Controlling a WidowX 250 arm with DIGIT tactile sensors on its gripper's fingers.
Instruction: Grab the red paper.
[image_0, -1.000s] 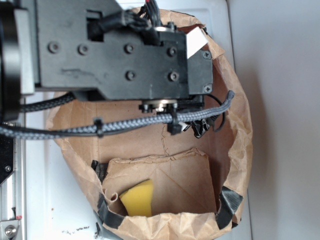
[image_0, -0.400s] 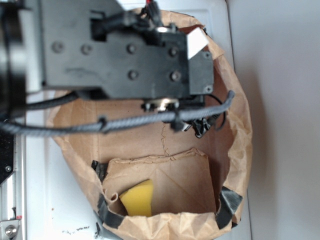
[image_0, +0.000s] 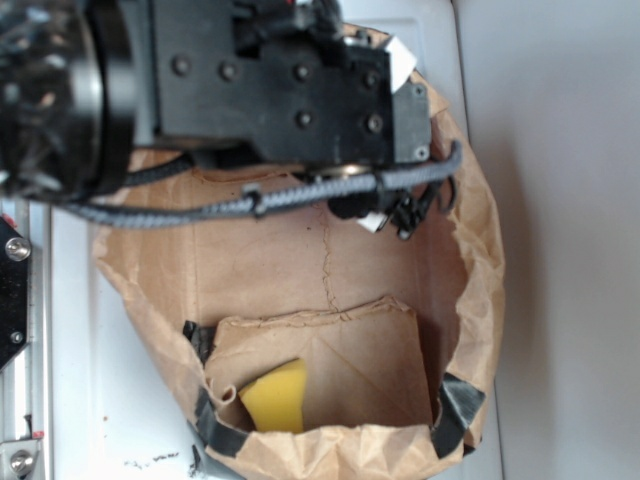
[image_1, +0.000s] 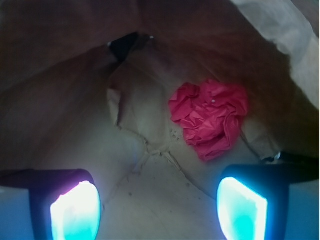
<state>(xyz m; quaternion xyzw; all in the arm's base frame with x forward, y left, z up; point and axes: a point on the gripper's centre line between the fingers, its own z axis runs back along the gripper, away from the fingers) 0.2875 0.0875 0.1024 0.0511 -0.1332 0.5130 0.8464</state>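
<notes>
- Since the earlier exterior frames, the black robot arm (image_0: 270, 90) has shifted right and toward the top of the picture, so its body now covers more of the upper rim of the brown paper bag (image_0: 480, 250), and more of the bag's inner wall shows beneath it.
- Its braided grey cable (image_0: 260, 200) now runs higher across the bag's mouth, with a small black clip near its right end.
- Unchanged at the bag's bottom, a yellow sponge-like block (image_0: 275, 398) lies beside a folded flap of brown paper.
- Black tape patches (image_0: 455, 405) sit on the bag's lower rim, left and right.
- The bag stands on a white surface (image_0: 130, 400).
- From the wrist view, the gripper (image_1: 159, 206) has its jaws spread wide, with nothing between them; the two fingertips (image_1: 75, 210) glow cyan at the bottom corners.
- The red paper (image_1: 210, 117), a crumpled wad, lies on the bag's floor ahead of the gripper, nearer the right-hand finger and apart from both.
- A torn crease in the brown paper runs just left of the wad.
</notes>
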